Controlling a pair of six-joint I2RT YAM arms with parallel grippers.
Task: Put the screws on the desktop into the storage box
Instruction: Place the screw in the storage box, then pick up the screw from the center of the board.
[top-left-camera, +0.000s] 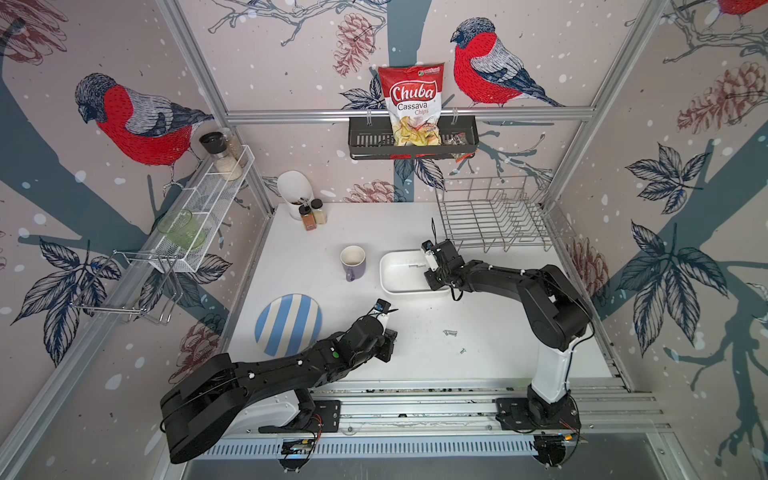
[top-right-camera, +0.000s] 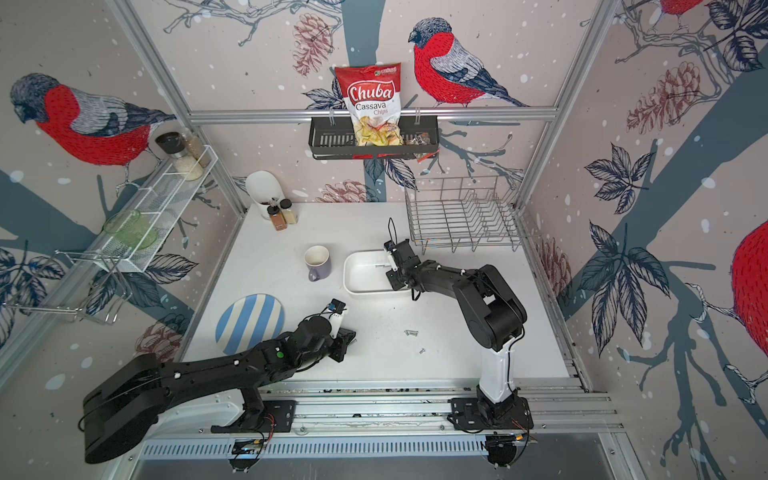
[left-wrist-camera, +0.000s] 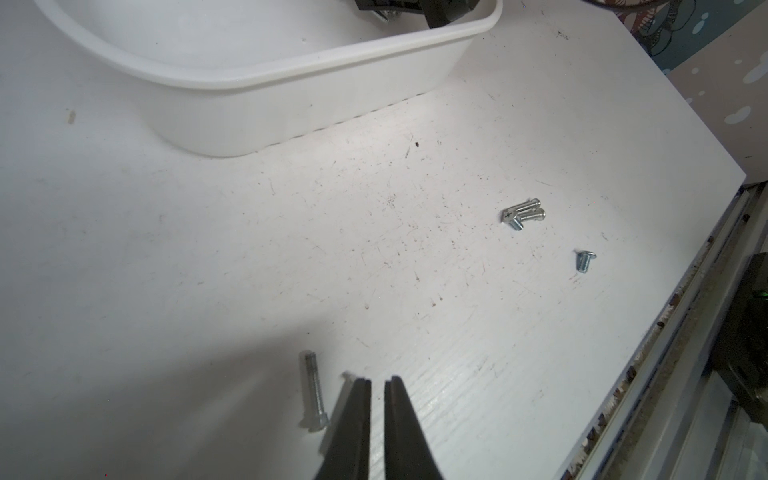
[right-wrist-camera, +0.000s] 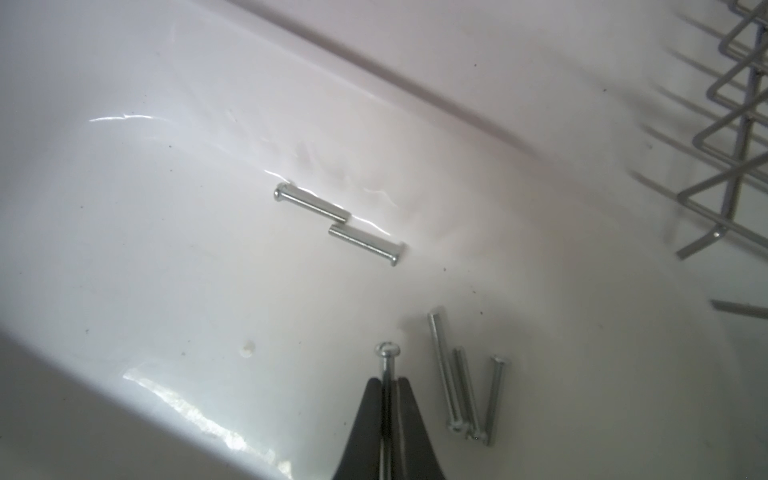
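Drop-off seemed in hand: right gripper (right-wrist-camera: 390, 380), lower centre, clamped a screw (right-wrist-camera: 387, 353) over the box (right-wrist-camera: 166, 257), needing release; left gripper (left-wrist-camera: 378, 379) stood barely apart, empty.

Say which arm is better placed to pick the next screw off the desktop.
Left. The left gripper sits low over the desktop, jaws slightly apart and empty, with a long screw lying right beside its tips. The right gripper is over the storage box, shut on a thin screw.
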